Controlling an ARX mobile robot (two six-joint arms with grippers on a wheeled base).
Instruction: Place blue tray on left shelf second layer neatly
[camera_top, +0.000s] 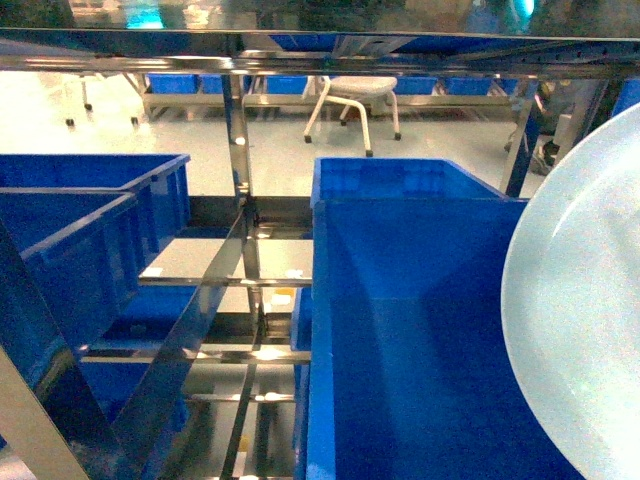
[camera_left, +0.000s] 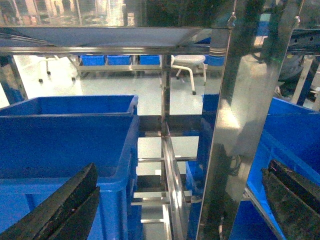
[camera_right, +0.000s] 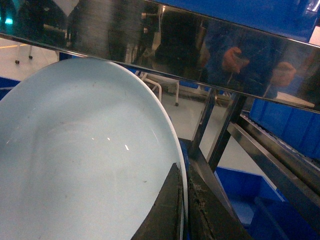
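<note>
Head view. The blue tray (camera_top: 585, 300) stands tilted on edge at the right margin, its pale hollow face turned toward the camera, raised above a deep blue crate (camera_top: 410, 330) on the right. To the left, past a steel post (camera_top: 238, 150), sit two more left crates (camera_top: 85, 230) on the left shelf second layer (camera_top: 215, 282). No pincer is visible here.

Left wrist view. The two dark fingers (camera_left: 65, 210) of the left pincer (camera_left: 175, 210) enter at the bottom corners, set wide apart with nothing between them. A mirror-bright upright (camera_left: 240, 125) stands close in front, with a blue crate (camera_left: 65, 135) on the left (the tray does not appear here at all).

Right wrist view. The right pincer (camera_right: 182, 210) is clamped on the tray's raised rim (camera_right: 170, 130), one finger on the hollow face and one behind. A steel rail (camera_right: 200, 45) crosses just above.

Handling, as a judgement: the tray looks light, rigid and smooth, hence slippery under a thin rim pinch and prone to swing; the rim seems the only workable hold. Only the right wrist view shows the grip; the head and left wrist views show the open shelf bay.
</note>
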